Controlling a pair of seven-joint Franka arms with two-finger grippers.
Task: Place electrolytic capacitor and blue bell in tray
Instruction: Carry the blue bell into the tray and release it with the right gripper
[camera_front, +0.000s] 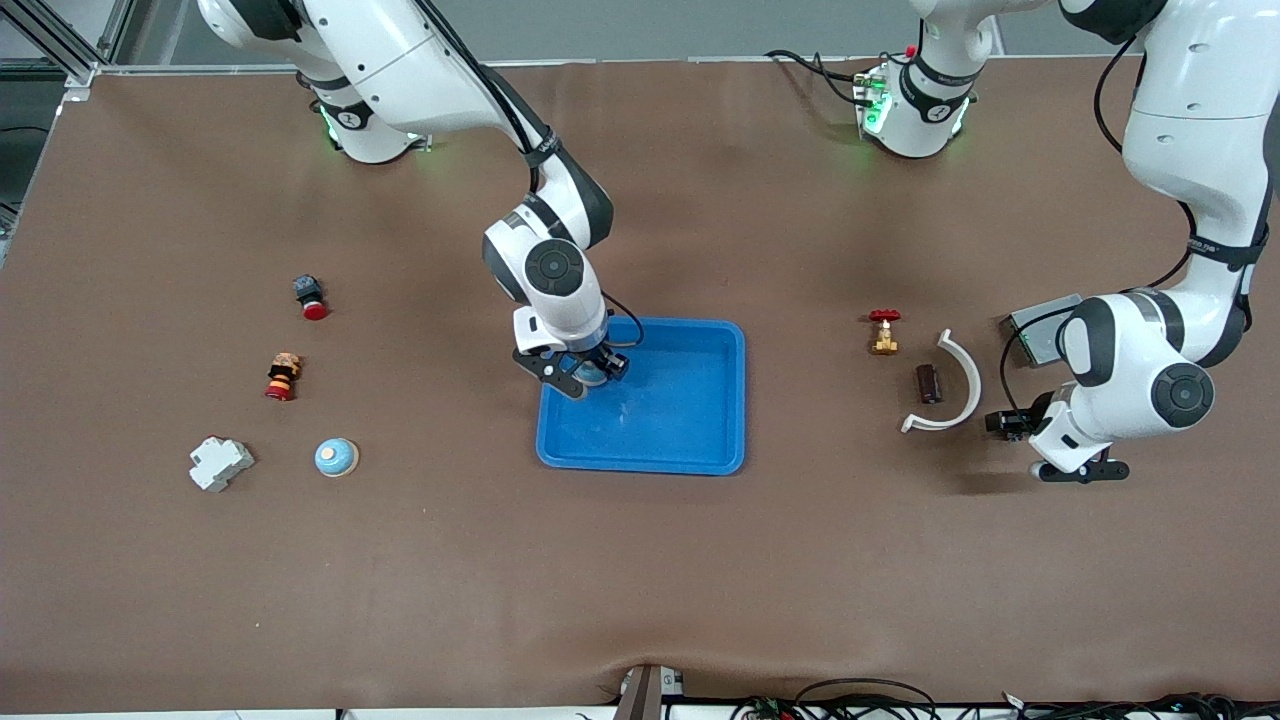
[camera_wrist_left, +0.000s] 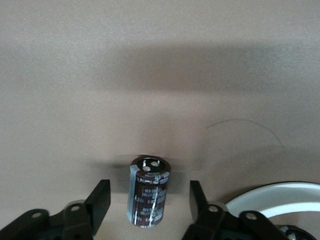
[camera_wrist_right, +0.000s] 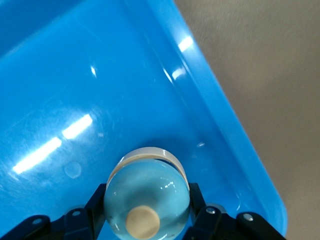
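Second blue bell (camera_front: 336, 457) sits on surface (camera_front: 640, 580) toward right arm's end, beside white block (camera_front: 220, 463). Right gripper (camera_front: 583, 375) over tray (camera_front: 690, 440), at its corner toward right arm's end; jaws closed on blue bell (camera_wrist_right: 146, 202), cream knob showing. Electrolytic capacitor (camera_front: 929, 383) lies on surface toward left arm's end, inside white curved piece (camera_front: 955, 385), near brass valve (camera_front: 884, 331). Left gripper (camera_wrist_left: 150, 200) low over surface, jaws spread wide on either side of capacitor, not touching it.
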